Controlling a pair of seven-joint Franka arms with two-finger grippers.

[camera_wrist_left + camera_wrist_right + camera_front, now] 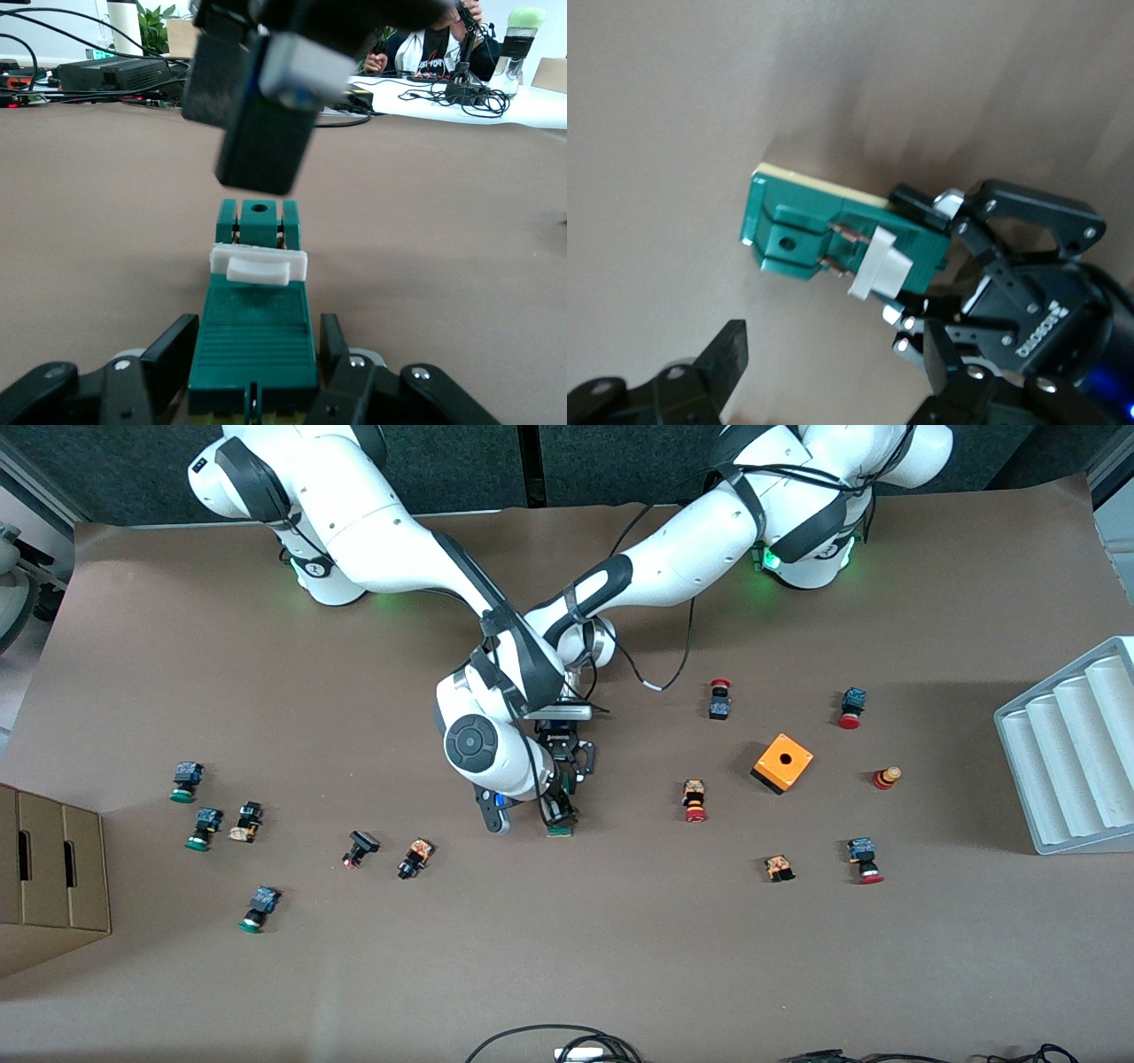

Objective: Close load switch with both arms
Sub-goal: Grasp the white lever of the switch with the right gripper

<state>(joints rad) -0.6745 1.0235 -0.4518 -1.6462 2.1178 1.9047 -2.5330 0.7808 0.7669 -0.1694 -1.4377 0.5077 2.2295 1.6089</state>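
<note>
The load switch (254, 332) lay flat on the bench (620, 957) near its middle, one end between the still part-open fingers of the left end effector (252, 381), its white tab (258, 263) standing up toward the free end. The right end effector (824, 376) hovered just over that free end with its jaws spread wide and nothing between them. The step in hand looked to be the closing push itself: it would go best if the left arm closed on the green body and kept it pinned against the bench while the right came down squarely on the tab and pressed along the switch's length, not sideways, so the block did not twist out of the grip. The two wrists crowded each other above the switch, so clearance between them seemed the main hazard. Other things lay well apart: an orange box (783, 763) toward the left arm's end, scattered push buttons (415, 857) on both sides, a grey ridged tray (1072, 748) and a cardboard box (49, 881) at the bench's ends; none blocked the approach.
</note>
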